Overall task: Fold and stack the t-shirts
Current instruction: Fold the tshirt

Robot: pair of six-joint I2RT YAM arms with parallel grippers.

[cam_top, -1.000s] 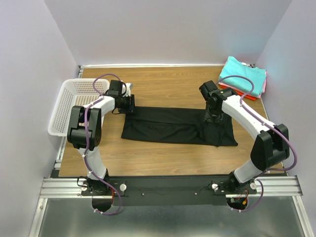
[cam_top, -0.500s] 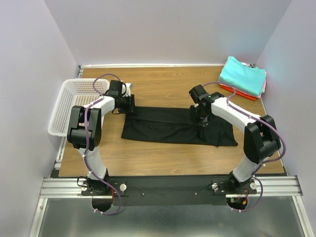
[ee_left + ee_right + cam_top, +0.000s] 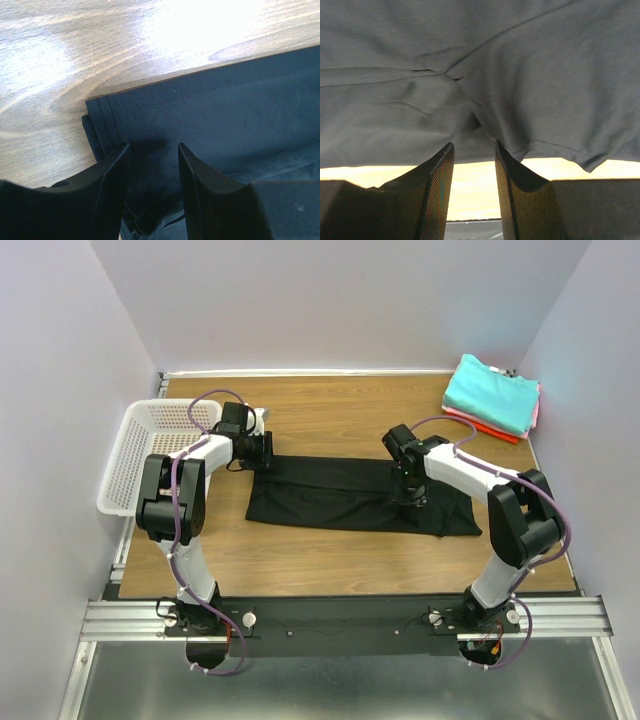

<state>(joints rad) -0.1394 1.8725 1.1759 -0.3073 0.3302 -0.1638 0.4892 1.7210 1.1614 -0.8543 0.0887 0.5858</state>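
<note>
Hovers over black t-shirt (image 3: 330, 498) at its upper-left corner with left gripper (image 3: 153, 150) part open; hovers over a puckered fold right of centre with right gripper (image 3: 474, 147) part open, above worktop (image 3: 340, 420).

You'll see a white lattice basket (image 3: 125, 475) at left of frame, on the wooden table's (image 3: 330, 560) edge.

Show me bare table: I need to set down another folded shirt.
Bare wood: the far strip between back wall and black t-shirt, and the near strip between it and the arm bases. Crowded: basket left, folded stack far right.
</note>
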